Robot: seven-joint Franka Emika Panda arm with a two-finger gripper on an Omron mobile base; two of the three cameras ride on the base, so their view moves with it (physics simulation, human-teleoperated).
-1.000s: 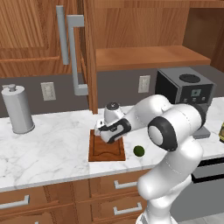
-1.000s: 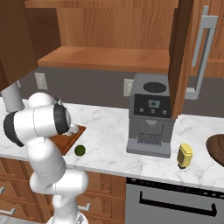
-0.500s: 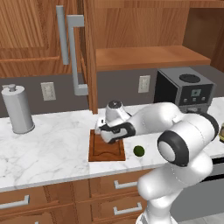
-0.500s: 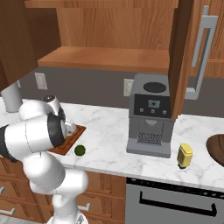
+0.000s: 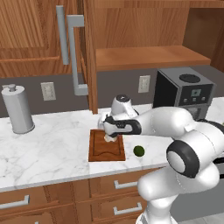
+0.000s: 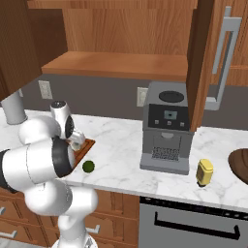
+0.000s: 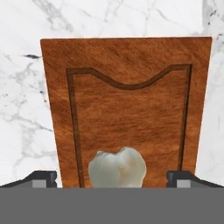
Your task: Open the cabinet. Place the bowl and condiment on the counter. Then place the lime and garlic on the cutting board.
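The whitish garlic point(image 7: 117, 168) lies on the reddish-brown cutting board point(image 7: 131, 109), at its edge nearest the hand. My gripper point(image 7: 111, 178) is open just above it, one fingertip on each side and neither touching the bulb. From the left base view the gripper point(image 5: 110, 134) hangs over the board point(image 5: 107, 151), with the garlic point(image 5: 109, 138) beneath it. The dark green lime point(image 5: 138, 151) rests on the white counter point(image 5: 52, 148), right of the board. The cabinet door point(image 5: 89, 52) stands open. The yellowish condiment point(image 6: 204, 172) and the dark bowl point(image 6: 240, 162) stand on the counter at the right.
A black coffee machine point(image 6: 167, 128) stands between the board and the condiment. A tall grey cylinder with a knob point(image 5: 17, 109) is at the counter's left end. The open cabinet doors point(image 6: 201, 63) jut out above the counter. Drawers run below the front edge.
The arm's elbow has swung out and down towards the base. The hand has stayed over the cutting board, and the lime has not moved.
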